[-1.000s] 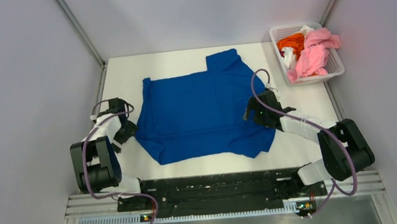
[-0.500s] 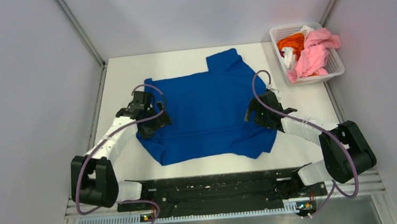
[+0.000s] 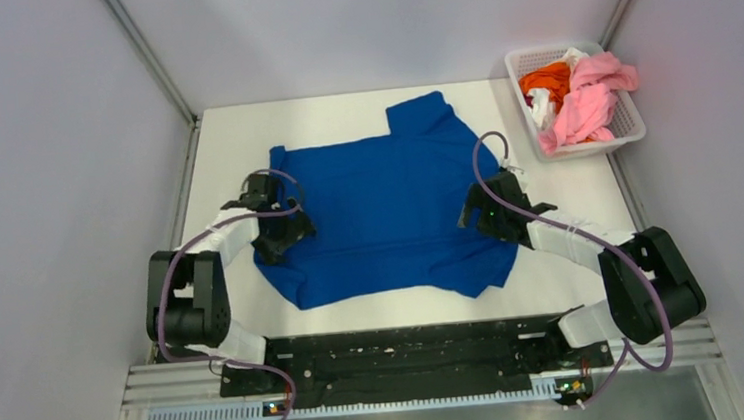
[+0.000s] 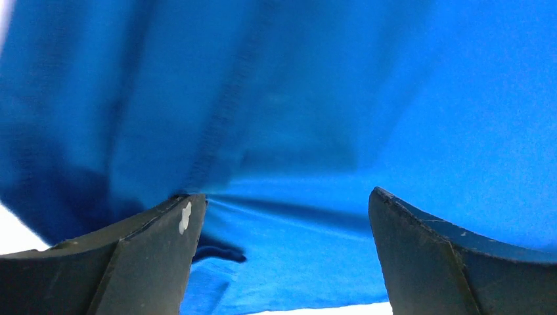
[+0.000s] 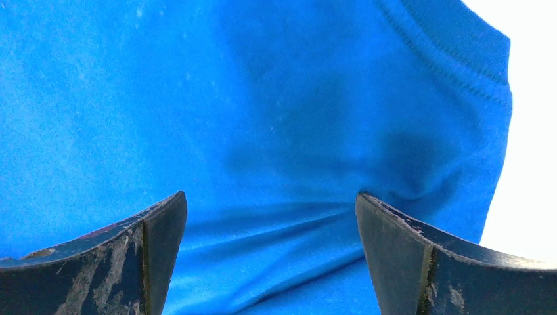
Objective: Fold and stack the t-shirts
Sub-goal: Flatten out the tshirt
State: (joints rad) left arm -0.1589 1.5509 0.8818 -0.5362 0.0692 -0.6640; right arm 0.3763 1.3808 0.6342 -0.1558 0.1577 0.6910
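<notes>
A royal blue t-shirt [image 3: 378, 209] lies spread flat on the white table, plain side up. My left gripper [image 3: 282, 227] stands open over its left edge; in the left wrist view its fingertips [image 4: 180, 220] press down onto the blue cloth [image 4: 295, 131]. My right gripper [image 3: 480, 206] stands open over the shirt's right edge, and blue cloth [image 5: 263, 131] fills the gap between its fingertips [image 5: 374, 216], which touch the fabric. More t-shirts, pink [image 3: 585, 103], orange [image 3: 546, 80] and white, lie bunched in the basket.
A white lattice basket [image 3: 633, 129] stands at the back right corner of the table. Grey walls close in the table [image 3: 231, 131] on the left, back and right. A black rail [image 3: 399, 353] runs along the near edge between the arm bases.
My left arm has swung in from beside the shirt's left edge onto the cloth and lowered there. The right arm has stayed in place.
</notes>
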